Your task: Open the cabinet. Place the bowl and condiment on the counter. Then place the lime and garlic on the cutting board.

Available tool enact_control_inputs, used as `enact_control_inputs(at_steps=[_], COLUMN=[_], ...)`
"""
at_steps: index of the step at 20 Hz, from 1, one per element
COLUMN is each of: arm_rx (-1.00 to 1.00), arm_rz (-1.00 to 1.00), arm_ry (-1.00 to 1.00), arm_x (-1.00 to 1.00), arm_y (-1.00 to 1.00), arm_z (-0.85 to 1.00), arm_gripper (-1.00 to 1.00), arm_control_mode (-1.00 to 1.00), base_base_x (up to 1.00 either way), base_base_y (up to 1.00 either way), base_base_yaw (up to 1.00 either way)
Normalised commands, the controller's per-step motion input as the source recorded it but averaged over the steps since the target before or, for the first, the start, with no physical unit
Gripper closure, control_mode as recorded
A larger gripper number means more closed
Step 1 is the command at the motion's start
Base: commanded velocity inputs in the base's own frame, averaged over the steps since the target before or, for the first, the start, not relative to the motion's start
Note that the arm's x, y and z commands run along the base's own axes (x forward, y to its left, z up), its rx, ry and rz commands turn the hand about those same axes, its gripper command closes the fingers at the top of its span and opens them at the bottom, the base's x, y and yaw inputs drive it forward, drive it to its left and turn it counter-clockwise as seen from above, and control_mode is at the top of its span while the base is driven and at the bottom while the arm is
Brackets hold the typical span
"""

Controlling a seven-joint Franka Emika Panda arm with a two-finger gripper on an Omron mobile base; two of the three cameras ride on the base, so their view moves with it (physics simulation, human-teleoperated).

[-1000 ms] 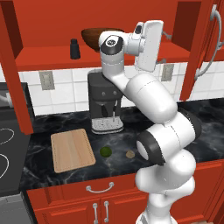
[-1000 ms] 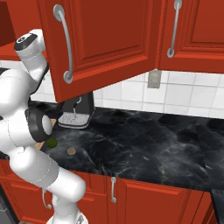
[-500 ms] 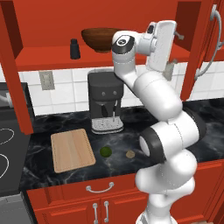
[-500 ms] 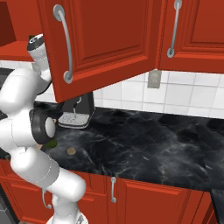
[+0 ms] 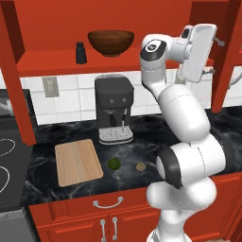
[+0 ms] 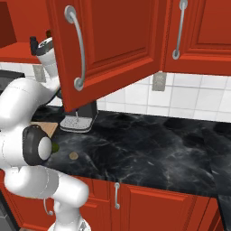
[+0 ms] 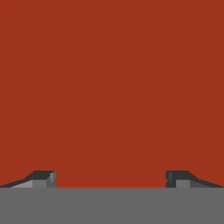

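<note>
The cabinet (image 5: 14, 71) stands open, its doors swung out toward the room; in the right base view one door (image 6: 108, 45) hangs out over the counter, its long silver bar handle (image 6: 77, 49) running vertically.

On the cabinet's lower shelf (image 5: 52, 61), toward its left end, the condiment (image 5: 81, 52) stands upright, long axis vertical and cap on top, near the shelf's front edge. Just beside it to the right, apart from it, the bowl (image 5: 110, 42) sits on its foot with the mouth facing up.

On the counter (image 5: 142, 142) below, the cutting board (image 5: 78, 161) lies flat near the front edge, left of the middle, its long axis running from the front edge toward the wall and tilted slightly. A dark coffee machine (image 5: 114, 115) stands behind it against the tiled wall. Right of the board, the lime (image 5: 114, 164) rests on the bare counter close to the board's right edge but not touching it. Further right, the garlic (image 5: 140, 166) lies near the lime, apart from it, about as far from the front edge.

The gripper (image 7: 111, 177) is raised at shelf height at the right end of the opening, facing a flat red cabinet surface at close range. Its fingertips (image 7: 43, 178) are spread wide with nothing between them.
</note>
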Motion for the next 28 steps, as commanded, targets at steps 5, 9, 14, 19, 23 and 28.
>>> enact_control_inputs(at_steps=[5, 9, 14, 19, 23, 28], arm_rx=[-0.01, -0.04, -0.04, -0.04, -0.04, -0.02], arm_rz=[-0.05, -0.02, 0.00, 0.00, 0.05, 0.12], arm_ry=[0.00, 0.00, 0.00, 0.00, 0.00, 0.00], arm_x=[-0.51, -0.24, -0.06, 0.00, 0.00, 0.00], arm_y=[-0.28, -0.15, -0.06, -0.05, -0.17, -0.28], arm_z=[0.00, 0.00, 0.08, 0.10, 0.01, 0.00], arm_gripper=[-1.00, -1.00, -1.00, -1.00, -1.00, -1.00], arm_control_mode=[-1.00, -1.00, -1.00, -1.00, -1.00, -1.00], base_base_x=[0.00, 0.00, 0.00, 0.00, 0.00, 0.00], base_base_y=[0.00, 0.00, 0.00, 0.00, 0.00, 0.00], base_base_yaw=[0.00, 0.00, 0.00, 0.00, 0.00, 0.00])
